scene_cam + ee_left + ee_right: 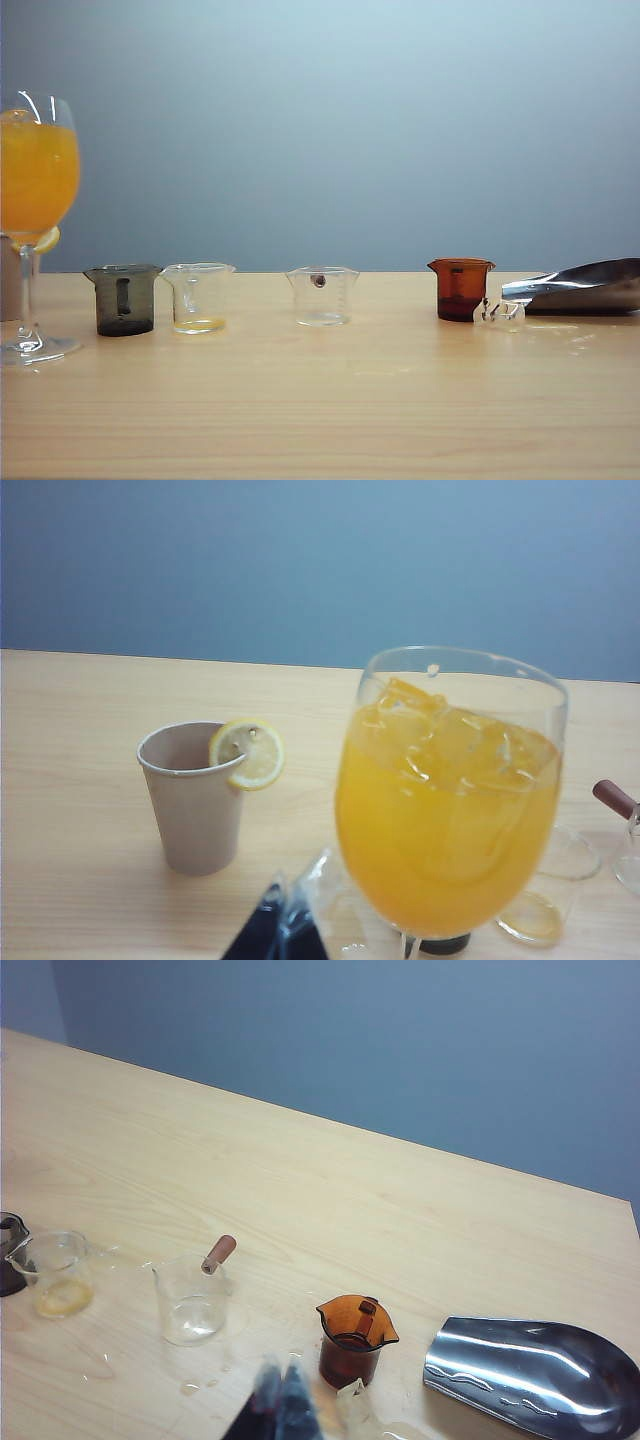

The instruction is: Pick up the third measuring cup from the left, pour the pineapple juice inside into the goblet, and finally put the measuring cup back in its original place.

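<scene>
The small clear plastic measuring cup with a dark dot [321, 296] stands empty, 3rd from left on the wooden table [320, 400], seemingly returned after pouring. The tall orange-filled stemmed goblet [36, 225] stands far left. The right hand [282, 1405], closed and empty, hangs near the amber cup [355, 1340]. The left hand [288, 930] sits just beside the goblet; its opening I cannot tell.

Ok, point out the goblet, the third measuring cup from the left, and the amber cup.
goblet [445, 820]: left wrist view, on the orange-filled bowl.
third measuring cup [322, 298]: exterior view, on its clear wall below the dark dot.
amber cup [352, 1352]: right wrist view, on its side wall.
</scene>
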Available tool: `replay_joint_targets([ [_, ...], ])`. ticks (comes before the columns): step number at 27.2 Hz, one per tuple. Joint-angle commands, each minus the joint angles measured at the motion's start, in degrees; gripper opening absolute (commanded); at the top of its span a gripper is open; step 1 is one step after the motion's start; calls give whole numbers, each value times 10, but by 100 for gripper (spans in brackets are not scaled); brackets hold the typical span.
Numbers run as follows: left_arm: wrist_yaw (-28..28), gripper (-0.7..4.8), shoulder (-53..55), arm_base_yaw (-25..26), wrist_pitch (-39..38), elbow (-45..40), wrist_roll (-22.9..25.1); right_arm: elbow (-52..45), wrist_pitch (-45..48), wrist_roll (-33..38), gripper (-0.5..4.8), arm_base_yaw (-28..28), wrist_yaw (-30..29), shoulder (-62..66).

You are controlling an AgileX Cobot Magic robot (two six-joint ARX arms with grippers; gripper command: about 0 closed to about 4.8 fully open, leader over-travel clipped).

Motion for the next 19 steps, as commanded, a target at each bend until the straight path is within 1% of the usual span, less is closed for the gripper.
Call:
replay_joint_targets([
  [1, 0, -1, 0, 1, 5, 1, 2, 1, 4, 1, -1, 0, -1, -1],
  [5, 0, -2, 0, 1, 5, 1, 2, -2, 4, 1, -1, 0, -1, -3],
  [7, 0, -2, 0, 1, 5, 1, 2, -13, 10, 0, -1, -12, 7, -16],
  [8, 0, -2, 0, 1, 5, 1, 2, -41, 37, 0, -1, -49, 5, -39],
  [10, 0, -2, 0, 1, 5, 1, 2, -73, 74, 0, -1, -93, -11, -65],
  [13, 0, -2, 0, 1, 5, 1, 2, -128, 135, 1, -1, -169, -81, -117],
  [15, 0, -2, 0, 1, 5, 1, 2, -158, 152, 1, -1, -214, -126, -154],
  [16, 0, -2, 0, 1, 5, 1, 2, -169, 152, 1, -1, -232, -139, -171],
  [18, 1, -2, 0, 1, 5, 1, 2, -194, 151, 1, -1, -269, -155, -208],
  [19, 2, -2, 0, 1, 5, 1, 2, -205, 151, 1, -1, -283, -153, -221],
])
